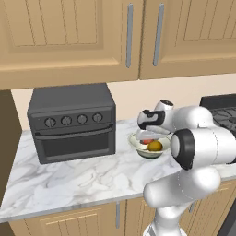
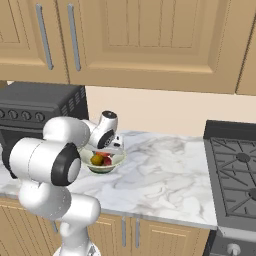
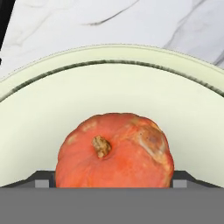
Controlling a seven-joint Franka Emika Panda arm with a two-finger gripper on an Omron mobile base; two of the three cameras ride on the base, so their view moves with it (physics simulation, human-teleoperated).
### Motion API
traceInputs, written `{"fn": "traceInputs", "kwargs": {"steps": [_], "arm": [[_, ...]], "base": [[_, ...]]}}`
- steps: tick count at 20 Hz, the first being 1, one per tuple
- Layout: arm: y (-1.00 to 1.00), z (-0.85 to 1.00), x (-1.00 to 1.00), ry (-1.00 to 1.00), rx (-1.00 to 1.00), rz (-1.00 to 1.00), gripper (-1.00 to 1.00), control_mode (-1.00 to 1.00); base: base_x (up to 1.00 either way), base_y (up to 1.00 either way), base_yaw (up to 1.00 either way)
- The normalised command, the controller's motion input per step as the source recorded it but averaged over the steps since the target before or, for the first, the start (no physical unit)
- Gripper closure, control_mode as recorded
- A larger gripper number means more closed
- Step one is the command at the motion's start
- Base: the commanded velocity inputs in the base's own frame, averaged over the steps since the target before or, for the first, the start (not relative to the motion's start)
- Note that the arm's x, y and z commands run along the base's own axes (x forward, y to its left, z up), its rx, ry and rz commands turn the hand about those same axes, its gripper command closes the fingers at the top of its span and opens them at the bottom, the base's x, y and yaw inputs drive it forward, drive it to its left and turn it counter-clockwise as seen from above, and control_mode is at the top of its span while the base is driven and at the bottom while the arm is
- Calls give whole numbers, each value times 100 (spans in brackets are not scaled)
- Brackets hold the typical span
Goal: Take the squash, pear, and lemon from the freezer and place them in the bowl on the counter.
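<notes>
We're at the bowl with the squash

Our gripper hangs right over the bowl on the counter, beside the toaster oven. The orange squash sits between wide-spread jaws; we can't tell whether it is released. A yellowish fruit lies in the bowl, maybe the lemon or pear. We judge the task well along.
</notes>
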Motion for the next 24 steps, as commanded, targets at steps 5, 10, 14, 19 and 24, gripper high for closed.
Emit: {"fn": "traceInputs", "kwargs": {"steps": [5,10,14,19,24], "arm": [[0,-1,0,0,0,0,-100,-100],[0,0,0,-2,0,0,-100,-100],[0,0,-14,-12,0,0,-100,-100],[0,5,-17,-1,0,0,-100,-100],[-6,24,-25,0,0,0,-100,-100]], "base": [[0,0,0],[0,0,0],[0,0,0],[0,0,0],[0,0,0]]}}
